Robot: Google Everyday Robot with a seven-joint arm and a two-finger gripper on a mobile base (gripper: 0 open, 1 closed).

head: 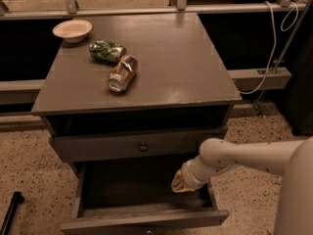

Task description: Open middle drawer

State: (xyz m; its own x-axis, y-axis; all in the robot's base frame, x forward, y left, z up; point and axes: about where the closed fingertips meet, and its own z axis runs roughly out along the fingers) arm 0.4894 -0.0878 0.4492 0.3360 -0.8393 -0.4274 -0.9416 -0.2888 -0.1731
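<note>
The grey cabinet (146,82) has a closed drawer (98,148) with a small round knob (143,147) under its top. Below it the middle drawer (146,220) stands pulled out, and its dark inside shows. My gripper (179,184) is at the end of the white arm (244,158), which comes in from the right. It hangs inside the pulled-out drawer, near its right wall. It holds nothing that I can see.
On the cabinet top lie a white bowl (72,30) at the back left, a green crumpled bag (107,51) and a can (122,73) on its side. A white cable (274,48) hangs at the right. A black bar (11,212) lies on the floor at the left.
</note>
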